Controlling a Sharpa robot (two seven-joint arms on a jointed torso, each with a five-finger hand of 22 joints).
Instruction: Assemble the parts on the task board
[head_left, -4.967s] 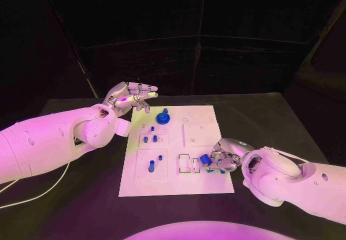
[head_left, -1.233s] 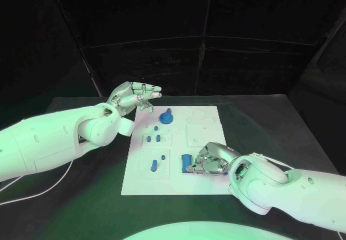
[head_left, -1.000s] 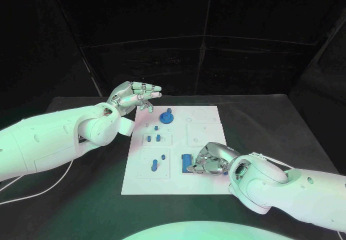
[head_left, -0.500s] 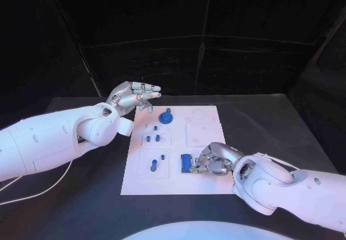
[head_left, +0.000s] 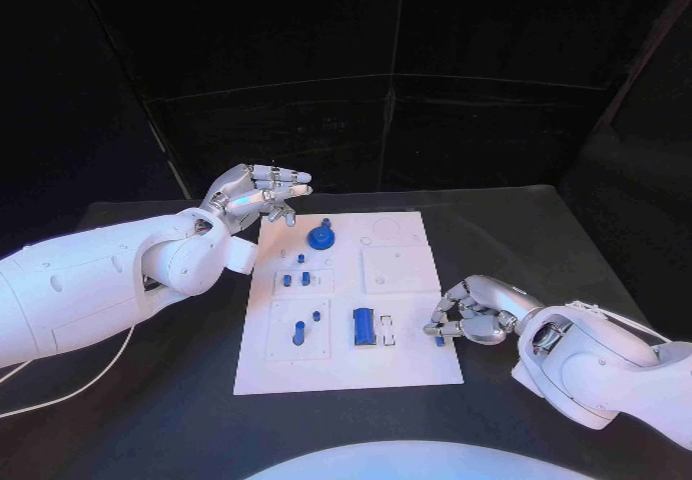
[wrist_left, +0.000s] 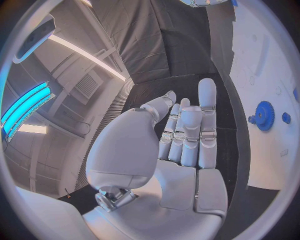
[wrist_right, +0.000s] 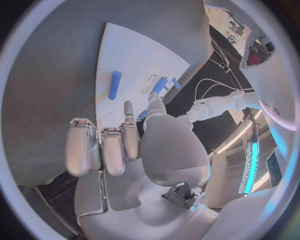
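Observation:
The white task board (head_left: 408, 275) lies mid-table. A blue block (head_left: 364, 325) stands in a slot near its front, with nothing touching it. My right hand (head_left: 473, 314) is at the board's right edge with its fingers curled in and nothing in them. A short blue cylinder (head_left: 440, 338) lies on the board just off its fingertips, and in the right wrist view this cylinder (wrist_right: 115, 85) lies clear of the curled right hand (wrist_right: 125, 145). My left hand (head_left: 261, 195) hovers above the board's far left corner, fingers stretched out and holding nothing; the left wrist view shows that hand's (wrist_left: 181, 145) bare palm.
A blue gear (head_left: 320, 238) stands at the far end of the board, also seen in the left wrist view (wrist_left: 265, 115). Small blue pegs (head_left: 296, 280) and one longer blue piece (head_left: 299, 334) sit on the board's left half. Black table (head_left: 548, 240) surrounds the board.
My right hand has let go of the blue block, which now stands in its slot. The hand has drawn back to the board's right edge. My left hand has stayed in place.

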